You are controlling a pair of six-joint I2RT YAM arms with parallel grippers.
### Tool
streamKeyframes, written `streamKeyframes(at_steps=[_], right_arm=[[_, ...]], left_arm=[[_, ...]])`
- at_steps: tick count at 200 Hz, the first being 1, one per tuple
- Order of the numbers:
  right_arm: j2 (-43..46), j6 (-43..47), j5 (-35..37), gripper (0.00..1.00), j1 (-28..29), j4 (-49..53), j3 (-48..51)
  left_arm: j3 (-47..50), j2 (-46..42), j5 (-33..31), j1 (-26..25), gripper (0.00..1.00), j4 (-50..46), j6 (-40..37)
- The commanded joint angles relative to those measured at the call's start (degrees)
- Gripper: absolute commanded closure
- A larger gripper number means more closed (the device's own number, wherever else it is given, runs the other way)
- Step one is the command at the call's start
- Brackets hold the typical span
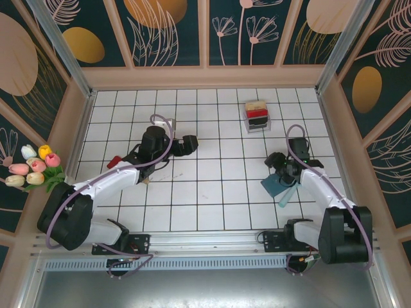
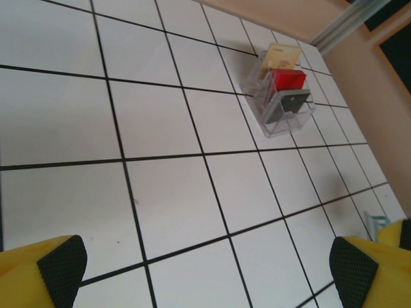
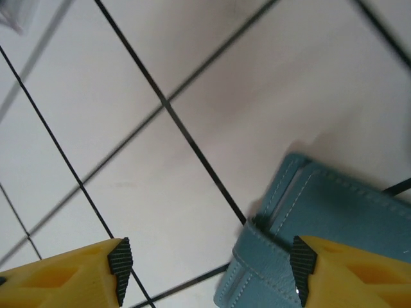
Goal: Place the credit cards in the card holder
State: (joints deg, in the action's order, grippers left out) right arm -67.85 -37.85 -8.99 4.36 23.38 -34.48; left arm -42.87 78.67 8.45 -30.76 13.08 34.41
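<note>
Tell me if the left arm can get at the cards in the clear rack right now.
Probably yes. The left gripper is open and faces the clear rack, where the credit cards stand upright; only bare tiles lie between them. Whether the arm stretches that far, I cannot be sure.

Tiled table (image 1: 212,192) with card holder (image 1: 275,186), rack (image 1: 257,117)

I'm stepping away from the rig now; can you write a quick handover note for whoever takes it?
Left gripper: open, empty, over bare tiles.
Right gripper: open, low over the card holder at its edge, nothing gripped.
Credit cards: tan, red and black, all standing in the clear rack at the far side.
Done: no card is in the holder yet.
Left: take each card from the rack and slot it into the card holder.
</note>
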Motion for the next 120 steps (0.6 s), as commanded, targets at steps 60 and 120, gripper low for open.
streamKeyframes(at_steps=[60, 120], right_arm=[[-2.21, -17.94, -2.91, 0.33, 11.53, -7.12, 8.59], [-11.3, -20.63, -14.56, 0.35, 16.96, -21.41, 3.32]], left_arm=[[-1.33, -0.36, -4.85, 0.01, 0.01, -0.67, -1.04], [-3.25, 2.25, -1.37, 0.0, 0.01, 0.19, 0.54]])
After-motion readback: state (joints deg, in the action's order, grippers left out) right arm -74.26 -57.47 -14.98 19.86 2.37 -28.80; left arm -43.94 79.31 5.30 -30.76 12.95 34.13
